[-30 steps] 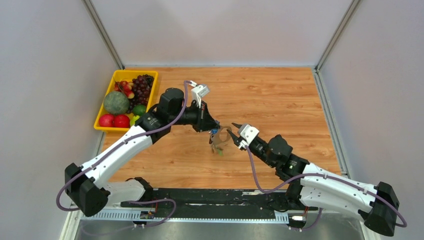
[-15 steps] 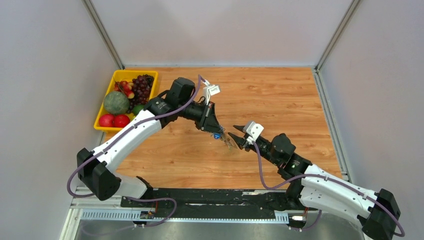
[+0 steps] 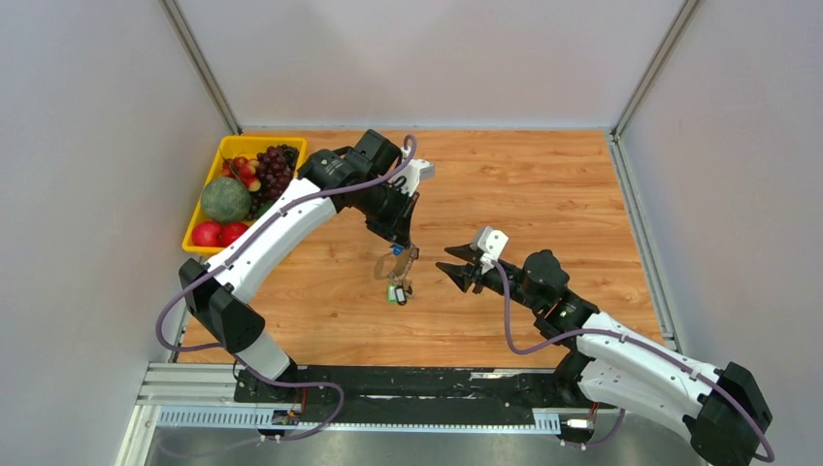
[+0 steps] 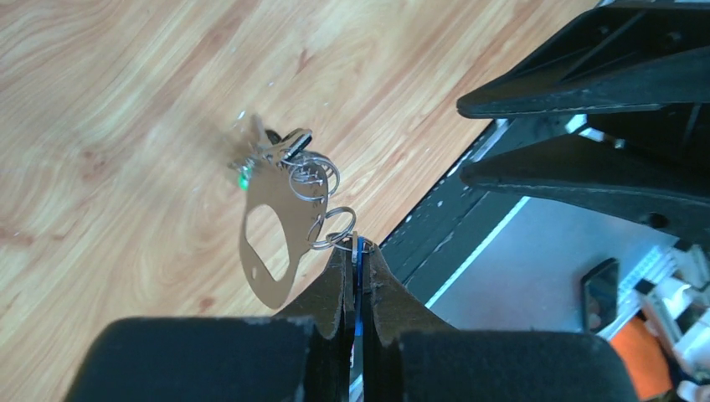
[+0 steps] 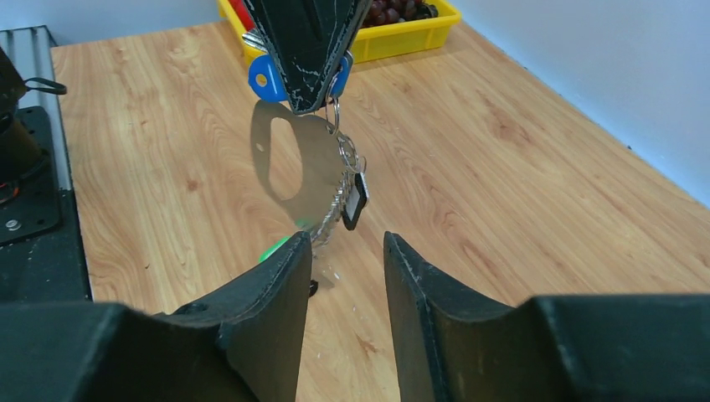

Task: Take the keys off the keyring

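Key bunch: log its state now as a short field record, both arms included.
left gripper: jaws shut on the blue key
right gripper: jaws open, empty, just short of the bunch
keyring: shiny oval loop, hanging below the blue key on small rings
black key: dangling beside the keyring
green key: lowest in the bunch
table: wooden, beneath the hanging bunch
fruit tray: yellow, at the table's far left

A robotics lab test cell: grey panel walls (image 3: 97,146) on aluminium framing (image 3: 201,66) enclose a wood-grain tabletop (image 3: 543,184); a yellow fruit bin (image 5: 402,39) sits well beyond the right fingers (image 5: 268,310).
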Available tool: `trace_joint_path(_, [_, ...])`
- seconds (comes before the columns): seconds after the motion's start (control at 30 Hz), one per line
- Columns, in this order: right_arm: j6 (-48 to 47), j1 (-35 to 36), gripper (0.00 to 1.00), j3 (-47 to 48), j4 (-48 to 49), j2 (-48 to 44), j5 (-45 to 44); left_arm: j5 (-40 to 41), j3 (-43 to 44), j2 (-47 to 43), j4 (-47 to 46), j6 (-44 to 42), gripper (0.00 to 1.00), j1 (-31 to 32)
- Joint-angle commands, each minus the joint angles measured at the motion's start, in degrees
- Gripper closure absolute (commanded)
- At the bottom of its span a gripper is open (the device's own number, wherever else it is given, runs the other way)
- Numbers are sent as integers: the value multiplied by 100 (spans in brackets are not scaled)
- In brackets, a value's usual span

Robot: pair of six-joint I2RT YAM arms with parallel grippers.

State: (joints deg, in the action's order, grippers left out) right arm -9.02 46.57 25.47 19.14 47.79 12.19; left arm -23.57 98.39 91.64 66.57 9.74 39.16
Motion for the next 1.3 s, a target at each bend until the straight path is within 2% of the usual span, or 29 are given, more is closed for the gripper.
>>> trace_joint_path(0.0, [203,-58,59,260,503,104,545,561,365,61,509,-398,100,213])
trace_joint_path(0.3, [144,-56,67,243,1195,413,870,413,334,-14,467,-555,100,355])
trace_joint_path(0.47, [180,-59,67,210,1586,564,1286,214,149,-202,291,-627,100,356])
trace_joint_path(1.27, [286,-43,71,584,1690,1222,1895,-42,122,-432,234,-710,100,651])
